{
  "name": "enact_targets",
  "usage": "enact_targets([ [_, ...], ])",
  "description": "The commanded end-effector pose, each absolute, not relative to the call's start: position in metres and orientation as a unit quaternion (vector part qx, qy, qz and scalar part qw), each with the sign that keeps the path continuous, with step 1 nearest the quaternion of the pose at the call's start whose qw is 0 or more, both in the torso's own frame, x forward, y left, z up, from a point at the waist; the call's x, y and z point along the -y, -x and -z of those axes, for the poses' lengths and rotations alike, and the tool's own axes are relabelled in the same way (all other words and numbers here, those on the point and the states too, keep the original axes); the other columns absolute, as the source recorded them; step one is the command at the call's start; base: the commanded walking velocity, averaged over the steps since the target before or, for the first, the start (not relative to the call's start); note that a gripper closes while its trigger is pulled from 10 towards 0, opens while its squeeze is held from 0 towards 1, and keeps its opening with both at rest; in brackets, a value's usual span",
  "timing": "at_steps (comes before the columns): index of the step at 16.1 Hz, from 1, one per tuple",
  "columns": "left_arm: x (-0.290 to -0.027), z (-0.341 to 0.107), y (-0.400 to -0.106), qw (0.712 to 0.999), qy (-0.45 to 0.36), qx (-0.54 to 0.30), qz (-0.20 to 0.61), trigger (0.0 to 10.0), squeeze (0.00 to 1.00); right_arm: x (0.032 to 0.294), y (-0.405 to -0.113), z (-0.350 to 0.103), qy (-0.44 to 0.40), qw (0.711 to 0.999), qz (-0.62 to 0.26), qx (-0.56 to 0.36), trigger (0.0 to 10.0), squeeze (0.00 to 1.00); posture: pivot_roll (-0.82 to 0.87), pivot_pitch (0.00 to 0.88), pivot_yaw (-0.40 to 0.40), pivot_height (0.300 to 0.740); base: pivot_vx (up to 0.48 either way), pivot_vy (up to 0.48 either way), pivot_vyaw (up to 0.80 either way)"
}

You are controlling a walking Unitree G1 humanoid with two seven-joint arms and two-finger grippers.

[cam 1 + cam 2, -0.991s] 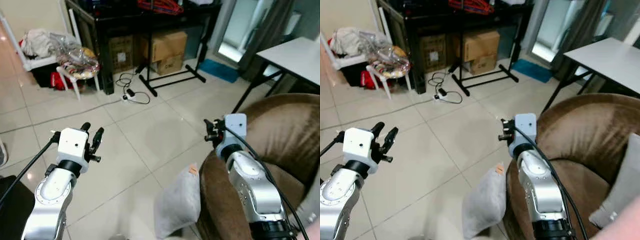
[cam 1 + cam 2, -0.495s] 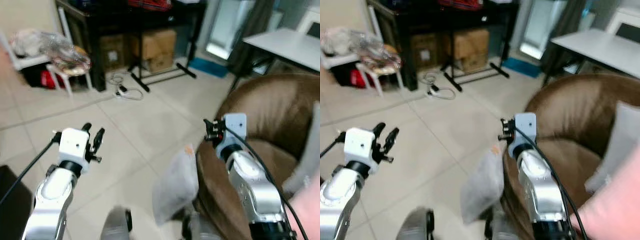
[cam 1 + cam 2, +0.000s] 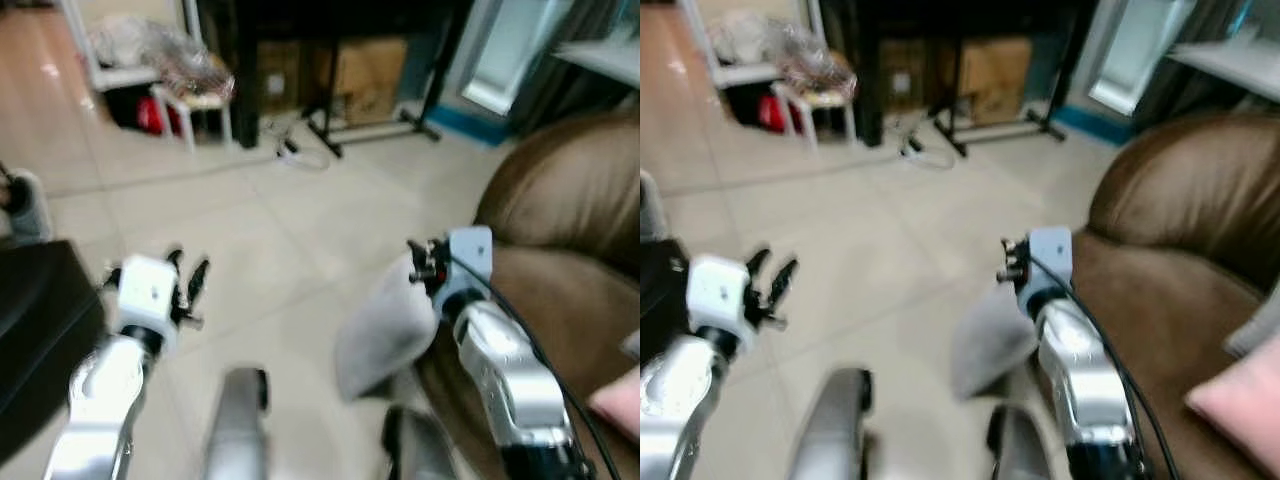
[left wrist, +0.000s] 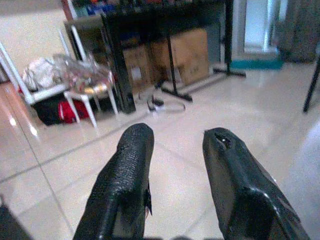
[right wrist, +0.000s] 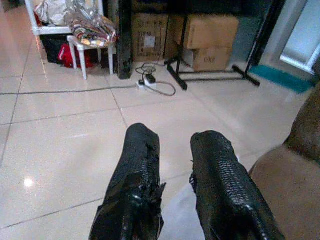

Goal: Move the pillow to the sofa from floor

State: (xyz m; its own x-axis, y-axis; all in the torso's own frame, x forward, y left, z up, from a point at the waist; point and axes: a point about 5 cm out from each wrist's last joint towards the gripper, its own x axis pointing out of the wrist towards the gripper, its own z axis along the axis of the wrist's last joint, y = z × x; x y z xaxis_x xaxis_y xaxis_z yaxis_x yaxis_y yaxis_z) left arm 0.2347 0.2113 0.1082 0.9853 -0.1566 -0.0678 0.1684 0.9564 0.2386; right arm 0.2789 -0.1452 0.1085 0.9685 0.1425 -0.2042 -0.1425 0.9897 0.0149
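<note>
Both sets of jaws stand released with nothing between them: in our left wrist view the two black fingers [image 4: 125,185] are parted with bare tile showing in the gap, and in our right wrist view the right fingers [image 5: 137,180] are parted by a narrower gap. Our left gripper [image 3: 187,285] is held out in front at about waist height over the tiled floor [image 3: 250,230], well apart from the pillow. Our right gripper [image 3: 420,262] hangs just above the upper edge of the pillow [image 3: 385,330]; whether it touches the fabric we cannot tell, as the head views are blurred.

That pillow is pale grey-white and stands on the floor, leaning against the front of the brown sofa [image 3: 565,210]. It sits just on the left side of our right arm. On the sofa seat, at the far right, we see a pink cushion [image 3: 1240,395] and the edge of a grey one beside it.

Further out, across the floor, a white power strip with a looped black cable [image 5: 150,82] lies near the foot of a black stand [image 5: 210,75]. Behind it are cardboard boxes [image 5: 207,37] under a dark surface [image 4: 150,15]. To the left of these a small white stool [image 5: 92,42] carries a crumpled clear plastic bag, with a red thing beneath it. A black object [image 3: 40,320] lies near our left arm.
</note>
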Motion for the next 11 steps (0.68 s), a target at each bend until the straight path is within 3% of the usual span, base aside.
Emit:
enact_targets([
  [1, -0.2103, -0.1161, -0.239, 0.988, -0.125, -0.007, 0.086, 10.0, 0.0, 0.1453, -0.2807, -0.1102, 0.0, 0.992, -0.073, -0.102, 10.0, 0.0, 0.01, 0.0, -0.065, 0.585, 0.36, 0.0, 0.0],
  [11, -0.2134, -0.1166, -0.2396, 0.988, -0.127, -0.006, 0.083, 10.0, 0.0, 0.1422, -0.2829, -0.1109, 0.007, 0.991, -0.081, -0.103, 10.0, 0.0, 0.02, 0.0, -0.072, 0.585, 0.389, 0.0, 0.0],
])
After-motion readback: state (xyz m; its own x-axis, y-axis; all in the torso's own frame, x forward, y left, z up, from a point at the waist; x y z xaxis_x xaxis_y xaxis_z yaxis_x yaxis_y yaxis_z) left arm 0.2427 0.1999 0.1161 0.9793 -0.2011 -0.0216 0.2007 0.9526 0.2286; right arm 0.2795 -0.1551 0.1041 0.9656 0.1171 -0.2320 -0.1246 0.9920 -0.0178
